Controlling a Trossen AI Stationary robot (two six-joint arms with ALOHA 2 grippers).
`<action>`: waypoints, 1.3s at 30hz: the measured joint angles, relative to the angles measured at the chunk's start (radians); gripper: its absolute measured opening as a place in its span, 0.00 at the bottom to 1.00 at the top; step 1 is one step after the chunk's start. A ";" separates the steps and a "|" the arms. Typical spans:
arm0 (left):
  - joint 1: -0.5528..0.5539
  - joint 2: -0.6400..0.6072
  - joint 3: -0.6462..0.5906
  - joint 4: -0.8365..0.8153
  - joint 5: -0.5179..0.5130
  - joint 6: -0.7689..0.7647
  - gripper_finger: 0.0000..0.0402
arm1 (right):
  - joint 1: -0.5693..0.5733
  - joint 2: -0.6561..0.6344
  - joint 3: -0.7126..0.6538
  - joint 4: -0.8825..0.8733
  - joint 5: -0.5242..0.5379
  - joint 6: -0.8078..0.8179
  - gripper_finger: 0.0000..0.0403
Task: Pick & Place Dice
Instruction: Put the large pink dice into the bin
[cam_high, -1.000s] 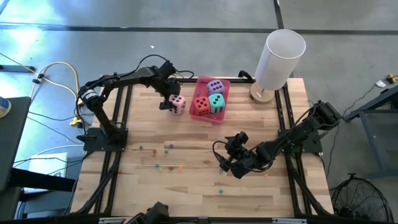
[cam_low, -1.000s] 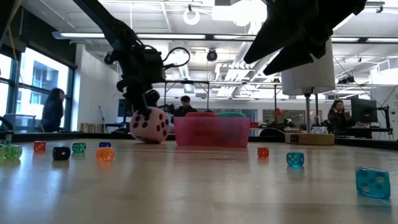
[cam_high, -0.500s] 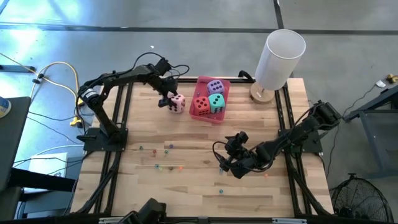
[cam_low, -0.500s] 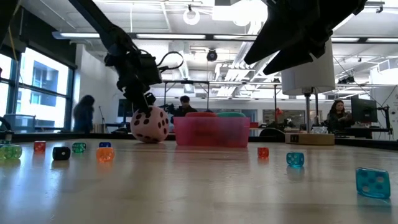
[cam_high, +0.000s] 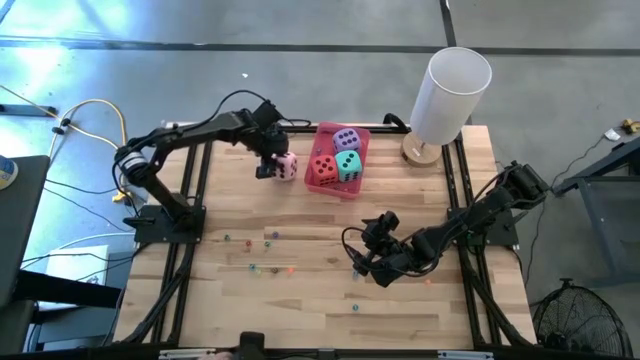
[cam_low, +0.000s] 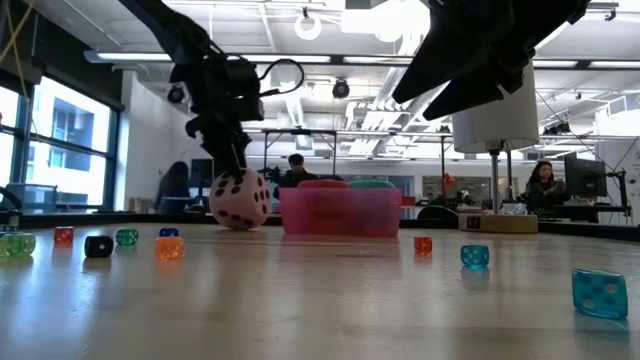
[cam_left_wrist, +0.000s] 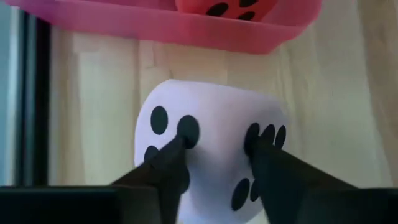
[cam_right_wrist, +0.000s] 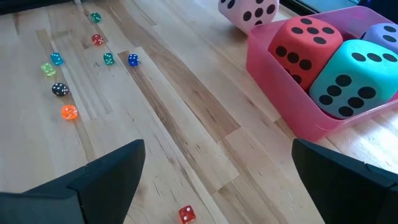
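Note:
The pink die (cam_high: 287, 166) rests on the table just left of the pink tray (cam_high: 322, 130), at the far middle. My left gripper (cam_high: 271, 164) comes down on it from the left and is closing at its top. In the tray sit the red die (cam_high: 323, 169), the teal die (cam_high: 348, 164) and the purple die (cam_high: 347, 139). My right gripper (cam_high: 358, 262) waits open above the table's near right part, and its wrist view shows nothing between its fingers (cam_right_wrist: 106, 174). My left gripper is at the pink die's top with its two fingers, which stand closer together than the die is wide. The fingers (cam_low: 236, 165) slant steeply down from the table's left side. The die's underside (cam_low: 240, 226) is on the table.
Several tiny coloured beads (cam_high: 265, 240) lie scattered on the near middle of the table. They also show across the front of the low view, such as one orange bead (cam_low: 168, 247). A tall white cylinder (cam_high: 450, 95) on a round wooden base stands at the far right corner.
My left gripper's fingers have drawn closer together at the pink die's top while its wrist has risen and tipped steeper. The die has stayed at its place on the table. My right arm has kept still.

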 joint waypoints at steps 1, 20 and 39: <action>-0.007 -0.001 0.001 0.000 -0.028 -0.005 0.36 | 0.000 0.000 0.000 0.000 0.000 0.000 0.99; 0.022 0.001 0.001 -0.020 0.113 0.048 0.26 | 0.000 0.000 0.000 0.000 0.000 -0.027 0.99; -0.018 -0.165 0.000 -0.072 0.121 0.017 0.26 | 0.000 0.000 0.000 0.000 0.000 -0.026 0.99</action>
